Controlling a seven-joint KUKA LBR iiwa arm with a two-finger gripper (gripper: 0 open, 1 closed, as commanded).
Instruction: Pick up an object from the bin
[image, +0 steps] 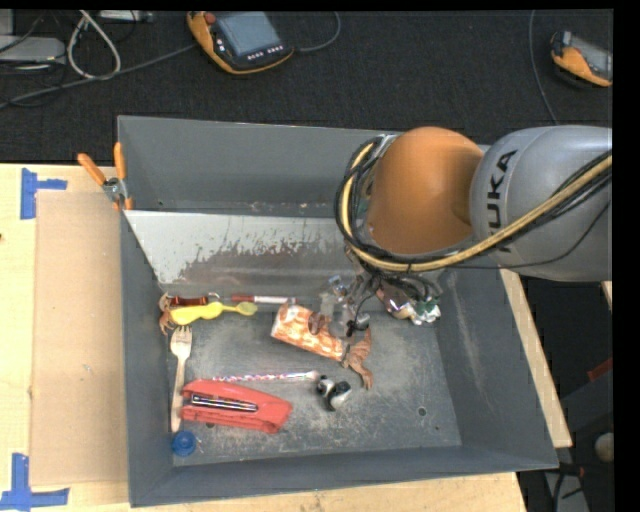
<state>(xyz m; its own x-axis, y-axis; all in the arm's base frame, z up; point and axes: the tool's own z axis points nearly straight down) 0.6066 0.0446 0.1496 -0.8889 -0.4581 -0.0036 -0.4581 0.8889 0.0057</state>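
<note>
Orange patterned packet (303, 333): lies flat on the bin floor near the middle, sloping down to the right. Judged the likeliest pick, since the gripper (345, 312) sits low over its right end. Contact cannot be told. Gripper open or closed: cannot tell, cables crowd that spot. Nothing visibly held.

Brown curled scrap (359, 362) touches the packet's lower right corner, so a grab at that end may catch both. Small black-and-white piece (335, 392) just below, apart. Small green-and-white thing (425, 312) right of the gripper, near the wall.

Left side, close together, so some crowding there: yellow spoon (208, 312), pale fork (180, 350), striped stick (265, 377), red flat stapler-like thing (235, 406), blue cap (182, 443).

Arm's orange cover (420, 190) hangs over the back right of the bin (490, 400). The wrist points down into the bin, which suits a top-down grab. Lift not yet done
</note>
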